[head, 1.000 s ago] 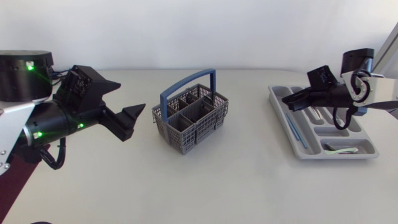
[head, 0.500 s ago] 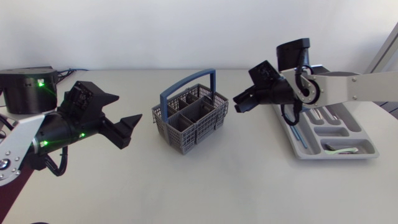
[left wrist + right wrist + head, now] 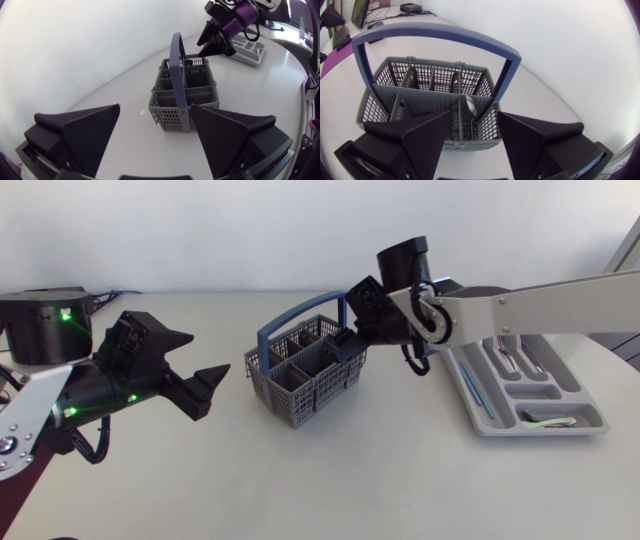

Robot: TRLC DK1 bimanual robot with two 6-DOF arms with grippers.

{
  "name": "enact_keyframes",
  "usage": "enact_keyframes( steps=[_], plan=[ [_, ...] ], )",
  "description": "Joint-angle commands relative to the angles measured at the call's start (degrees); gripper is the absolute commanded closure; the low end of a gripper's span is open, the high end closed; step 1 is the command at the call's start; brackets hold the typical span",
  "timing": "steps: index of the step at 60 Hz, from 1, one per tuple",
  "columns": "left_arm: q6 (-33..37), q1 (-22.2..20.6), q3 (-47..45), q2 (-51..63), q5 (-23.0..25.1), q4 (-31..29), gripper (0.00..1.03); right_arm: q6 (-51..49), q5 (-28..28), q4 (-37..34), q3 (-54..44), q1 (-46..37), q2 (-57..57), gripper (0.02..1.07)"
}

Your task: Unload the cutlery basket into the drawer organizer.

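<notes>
White tabletop fills the head view. At its left, the left gripper [image 3: 211, 352] hangs with fingers spread, holding nothing. At centre stands the cutlery basket [image 3: 305, 380], grey with a blue handle [image 3: 300, 314]. At the basket's right side the right gripper [image 3: 345, 348] hovers, fingers apart and empty. A spoon [image 3: 470, 106] stands inside, probably light, stiff and slippery, and best pinched by its upstanding end. At far right lies the drawer organizer [image 3: 545, 429].
</notes>
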Motion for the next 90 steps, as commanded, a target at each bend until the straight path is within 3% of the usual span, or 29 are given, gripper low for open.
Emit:
enact_keyframes(
  steps=[1,14,19,40,44,50,72,90],
  plan=[
    [-0.9,0.07,-1.54,0.76,0.64,0.51,0.06,-0.26,1.92,-0.34,2.52,1.17,3.27,0.39],
    [-0.9,0.16,-1.63,0.76,0.64,0.77,0.06,-1.05,6.23,-0.51,6.65,2.75,7.93,0.4],
    [-0.81,0.16,-1.54,0.76,0.72,0.77,0.06,-1.58,8.43,-0.69,8.15,3.36,9.6,0.48],
    [-0.64,0.07,-1.45,0.76,0.72,0.77,0.06,-3.6,16.34,-2.98,12.54,5.21,14.08,0.48],
    [-0.64,0.07,-1.45,0.76,0.72,0.77,0.06,-3.78,17.39,-3.06,13.24,5.3,14.96,0.56],
    [-0.64,-0.02,-1.45,0.76,0.72,0.77,0.06,-4.48,19.15,-3.06,13.68,5.39,16.01,0.58],
    [-0.81,-0.63,-1.36,0.76,0.72,0.86,0.06,-6.06,21.08,-2.8,14.3,5.39,18.47,0.92],
    [-0.72,-0.72,-1.63,0.58,0.72,0.86,0.06,-7.29,22.4,-0.16,13.24,5.47,19.18,1.0]
  ],
)
